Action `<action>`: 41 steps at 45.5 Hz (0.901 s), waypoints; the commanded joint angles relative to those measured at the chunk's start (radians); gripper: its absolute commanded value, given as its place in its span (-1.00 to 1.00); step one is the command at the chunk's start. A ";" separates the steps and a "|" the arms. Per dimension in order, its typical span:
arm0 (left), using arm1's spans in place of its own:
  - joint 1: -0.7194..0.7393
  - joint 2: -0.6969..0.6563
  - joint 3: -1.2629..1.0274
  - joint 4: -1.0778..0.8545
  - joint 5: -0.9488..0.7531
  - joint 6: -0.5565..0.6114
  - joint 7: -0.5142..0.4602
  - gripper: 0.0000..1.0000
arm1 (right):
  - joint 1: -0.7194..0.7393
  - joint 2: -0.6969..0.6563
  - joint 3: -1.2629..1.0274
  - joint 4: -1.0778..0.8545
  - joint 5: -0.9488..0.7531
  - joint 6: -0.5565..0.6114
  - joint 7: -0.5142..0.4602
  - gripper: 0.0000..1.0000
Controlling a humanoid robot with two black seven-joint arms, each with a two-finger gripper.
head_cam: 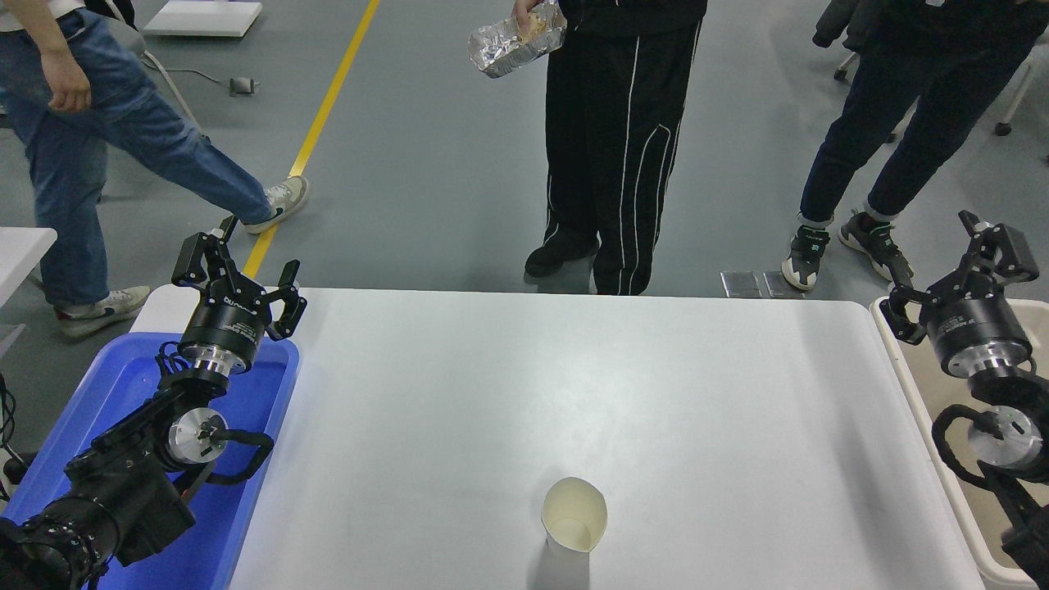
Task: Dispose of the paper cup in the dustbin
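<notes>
The paper cup (574, 516) stands upright on the white table (574, 385) near its front edge, white with a cream inside. The beige dustbin (926, 410) is at the table's right side, partly hidden behind my right arm. My right gripper (951, 266) is open and empty, held above the dustbin's far end, well to the right of the cup and farther back. My left gripper (238, 262) is open and empty, parked over the blue tray at the left.
A bright blue tray (123, 385) lies under my left arm. A person in black trousers (610, 156) stands at the far edge holding a foil pack (512, 45). Another person (901, 123) stands at the far right. A person in jeans (106, 123) walks at the far left.
</notes>
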 commanded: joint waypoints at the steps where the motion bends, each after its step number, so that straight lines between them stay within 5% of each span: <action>1: 0.000 0.000 0.000 0.000 0.000 0.000 0.000 1.00 | 0.025 0.007 -0.012 -0.014 -0.001 0.002 0.000 0.99; 16: 0.000 0.000 0.000 0.000 0.000 0.000 0.000 1.00 | 0.238 -0.021 -0.366 -0.140 -0.018 -0.015 -0.006 0.99; 32: 0.000 0.000 0.000 0.000 0.000 0.000 0.000 1.00 | 0.774 -0.095 -1.394 -0.171 -0.004 -0.004 -0.012 0.99; 41: 0.000 0.000 0.000 0.000 0.000 0.000 0.000 1.00 | 1.020 -0.020 -1.710 -0.158 -0.016 0.016 -0.011 0.99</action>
